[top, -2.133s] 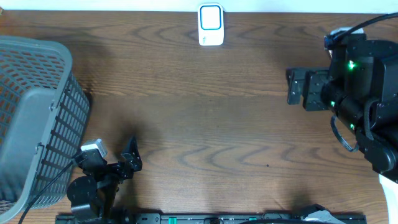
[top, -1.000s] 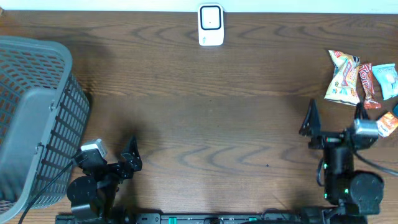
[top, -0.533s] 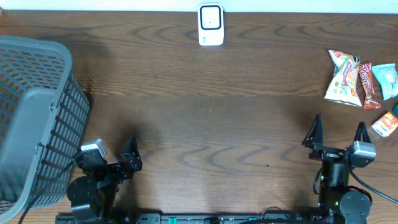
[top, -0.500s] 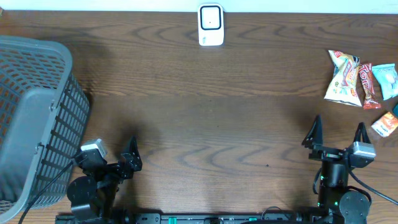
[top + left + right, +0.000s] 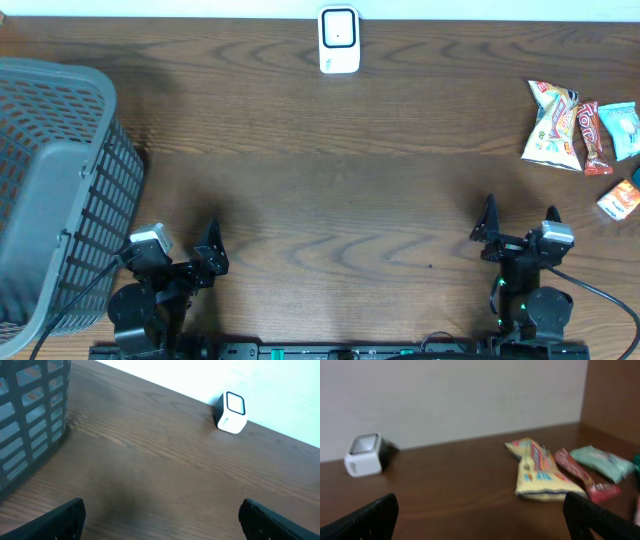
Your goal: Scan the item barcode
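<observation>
A white barcode scanner (image 5: 339,40) stands at the table's far edge, centre; it also shows in the left wrist view (image 5: 231,412) and the right wrist view (image 5: 366,454). The items lie at the far right: a yellow snack packet (image 5: 553,127), a red bar (image 5: 590,136), a teal packet (image 5: 620,128) and a small orange packet (image 5: 623,198). My right gripper (image 5: 518,222) is open and empty near the front edge, well short of the yellow packet (image 5: 540,471). At the front left my left gripper (image 5: 180,248) is open too, with nothing between its fingers.
A large grey plastic basket (image 5: 50,180) fills the left side of the table, close beside my left arm; its wall shows in the left wrist view (image 5: 30,415). A pale wall runs behind the table's far edge.
The right arm has drawn back from over the snack packets to the front edge, then shifted slightly left. The packets are now uncovered. The left arm has not moved.
</observation>
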Robot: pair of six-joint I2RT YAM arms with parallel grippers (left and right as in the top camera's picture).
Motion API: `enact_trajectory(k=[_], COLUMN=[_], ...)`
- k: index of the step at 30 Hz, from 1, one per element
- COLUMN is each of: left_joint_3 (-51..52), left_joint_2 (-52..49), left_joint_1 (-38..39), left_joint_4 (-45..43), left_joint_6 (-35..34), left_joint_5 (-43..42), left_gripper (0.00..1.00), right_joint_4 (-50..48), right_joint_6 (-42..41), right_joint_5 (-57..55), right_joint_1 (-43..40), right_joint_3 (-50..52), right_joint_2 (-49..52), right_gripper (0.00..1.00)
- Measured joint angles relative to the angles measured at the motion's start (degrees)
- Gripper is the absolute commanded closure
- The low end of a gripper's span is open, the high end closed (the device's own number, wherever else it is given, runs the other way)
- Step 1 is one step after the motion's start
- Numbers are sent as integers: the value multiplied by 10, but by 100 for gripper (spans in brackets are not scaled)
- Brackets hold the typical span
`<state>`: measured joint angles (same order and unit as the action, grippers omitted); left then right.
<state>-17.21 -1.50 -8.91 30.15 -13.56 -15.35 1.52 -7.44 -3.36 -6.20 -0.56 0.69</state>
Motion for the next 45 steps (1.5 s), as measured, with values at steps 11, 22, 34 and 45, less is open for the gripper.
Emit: enact_trajectory(k=[11,22,34,45], left_joint_3=[0,0,0,42], left_joint_2=[0,0,0,0], left_joint_1=[0,0,0,56], left_joint_4=[0,0,0,-35], left_joint_6=[0,0,0,0], left_joint_5=[0,0,0,13], left_gripper=[2,2,2,2], right_joint_4=[26,25,26,26], right_joint_6=[0,0,0,0], right_joint_5=[26,28,30,30], right_joint_1=[-6,-6,-6,-6], right_joint_3=[1,1,1,1], right_joint_2=[0,0,0,0], right_gripper=[1,1,1,1])
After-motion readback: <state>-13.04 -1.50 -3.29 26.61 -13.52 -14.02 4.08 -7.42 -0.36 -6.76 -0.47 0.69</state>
